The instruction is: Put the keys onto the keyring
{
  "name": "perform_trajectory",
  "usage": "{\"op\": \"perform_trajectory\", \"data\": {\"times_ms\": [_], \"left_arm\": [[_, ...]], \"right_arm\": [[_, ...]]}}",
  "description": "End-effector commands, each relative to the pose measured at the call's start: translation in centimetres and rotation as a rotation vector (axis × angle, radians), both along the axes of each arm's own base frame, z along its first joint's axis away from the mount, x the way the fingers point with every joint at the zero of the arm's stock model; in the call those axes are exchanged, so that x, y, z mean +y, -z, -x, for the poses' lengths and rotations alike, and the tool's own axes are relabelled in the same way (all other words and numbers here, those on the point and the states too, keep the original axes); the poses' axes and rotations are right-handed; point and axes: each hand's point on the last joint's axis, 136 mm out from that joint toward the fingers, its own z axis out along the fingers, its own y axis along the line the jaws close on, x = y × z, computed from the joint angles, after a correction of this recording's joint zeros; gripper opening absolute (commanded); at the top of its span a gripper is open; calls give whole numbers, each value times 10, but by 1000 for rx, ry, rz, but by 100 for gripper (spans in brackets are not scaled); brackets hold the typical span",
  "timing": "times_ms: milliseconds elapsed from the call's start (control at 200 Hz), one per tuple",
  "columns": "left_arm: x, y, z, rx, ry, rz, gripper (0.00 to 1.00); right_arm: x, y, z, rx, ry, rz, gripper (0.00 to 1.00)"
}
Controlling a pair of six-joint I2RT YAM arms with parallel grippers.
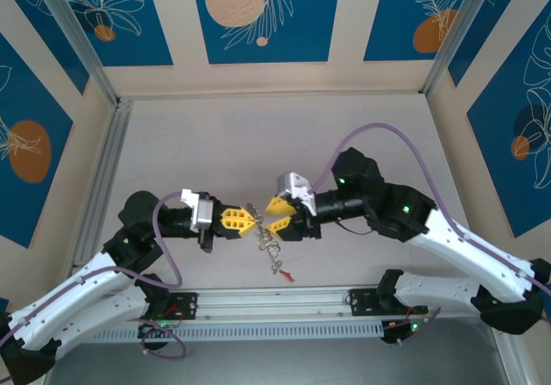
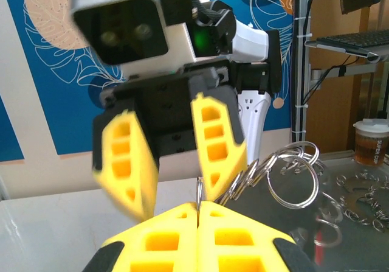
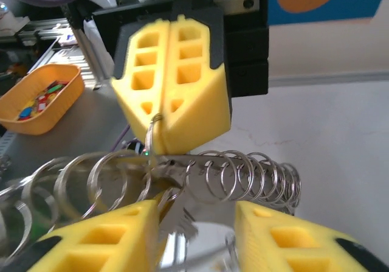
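My left gripper [image 1: 250, 221] is shut on the rim of the keyring [image 2: 199, 193], a thin silver hoop seen edge-on between its yellow fingertips [image 3: 173, 83]. Facing it, my right gripper [image 1: 274, 214] is open, its fingers [image 2: 219, 144] standing on either side of the ring. The keys [image 1: 274, 256] dangle from the ring as a silvery chain ending in a red tag [image 1: 288, 275]. A silver key blade [image 3: 177, 223] hangs against the inner side of the right gripper's left finger [image 3: 97, 238]. A row of several split rings [image 3: 255, 174] stretches between both grippers.
The grippers meet above the pale table [image 1: 258, 135], close to the metal rail [image 1: 275, 299] at its near edge. Off the table, an orange basket [image 3: 36, 98] holds small coloured bits, and a lidded cup [image 2: 371, 141] stands beside more loose rings [image 2: 358, 205].
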Motion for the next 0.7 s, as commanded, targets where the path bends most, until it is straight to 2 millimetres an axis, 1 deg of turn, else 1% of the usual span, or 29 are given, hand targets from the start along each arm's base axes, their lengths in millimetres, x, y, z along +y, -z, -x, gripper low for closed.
{"op": "perform_trajectory", "data": {"times_ms": [0,80,330,425,560,695], "left_arm": [[7,-20,12,-62,28,44,0],[7,-19,13,-60,35,39,0],[4,-20,15,-50,66,37,0],[5,-21,16,-49,67,43,0],[4,-21,13,-45,60,55,0],[2,-20,10,-34,56,73,0]], "right_arm": [[-14,-20,0,-92,55,-91,42],[-15,-24,3,-105,43,-115,42],[3,-23,6,-96,-16,-133,39],[8,-21,4,-92,-21,-136,37],[13,-18,4,-79,-32,-135,36],[14,-15,8,-72,-54,-134,35]]}}
